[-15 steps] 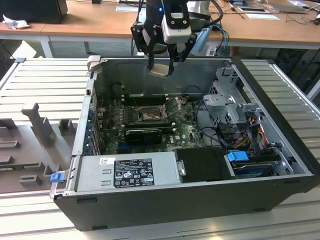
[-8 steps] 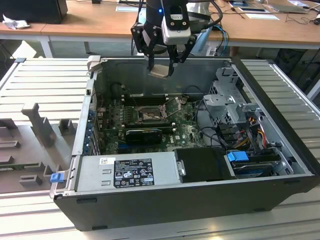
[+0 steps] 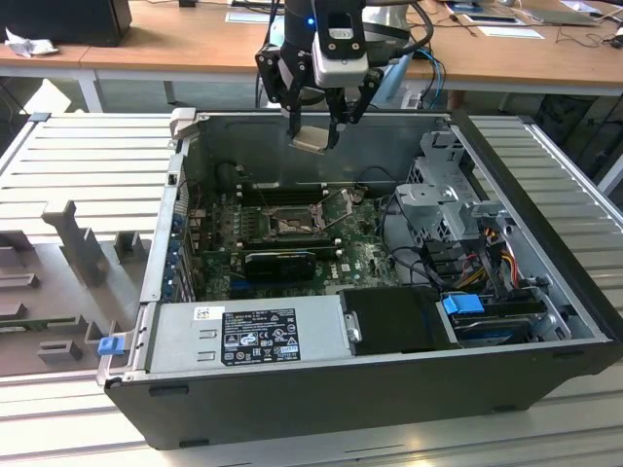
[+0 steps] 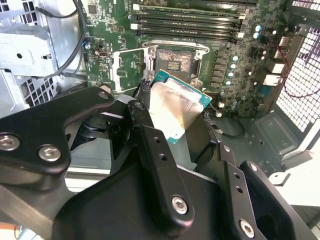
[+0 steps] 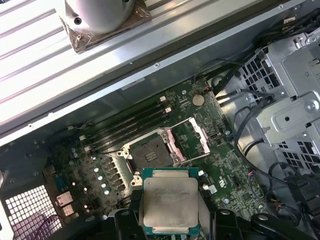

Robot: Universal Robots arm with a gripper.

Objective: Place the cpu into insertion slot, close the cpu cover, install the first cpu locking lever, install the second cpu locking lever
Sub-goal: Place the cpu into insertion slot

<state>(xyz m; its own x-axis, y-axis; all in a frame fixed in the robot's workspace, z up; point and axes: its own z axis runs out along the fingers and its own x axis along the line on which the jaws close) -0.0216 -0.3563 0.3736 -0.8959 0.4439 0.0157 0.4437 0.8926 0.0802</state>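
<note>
Closest to the lens in both wrist views: black links of the tool [image 4: 175, 114], clenched on opposite edges of the cpu [image 4: 176, 105]. Holds the chip tilted in mid-air, above the open computer case [image 3: 292, 409] and well apart from the green motherboard [image 3: 355, 248]. Below on that board: the insertion slot [image 5: 150, 152], pin field bare, and the cpu cover [image 5: 173, 145] swung open just beside it. Around the case: a ribbed grey metal desk [image 3: 88, 156], with grey fixtures [image 3: 78, 243] on the exterior view's left and a blue clip [image 3: 112, 343] at the case corner there. Inside the case, along the wall nearest the exterior view: a grey power supply [image 3: 248, 331]; toward the exterior view's right, a metal drive cage [image 3: 448, 195] and loose cables [image 3: 492, 248]. Behind it all: wooden desks [image 3: 195, 44] with papers [image 3: 511, 31].
</note>
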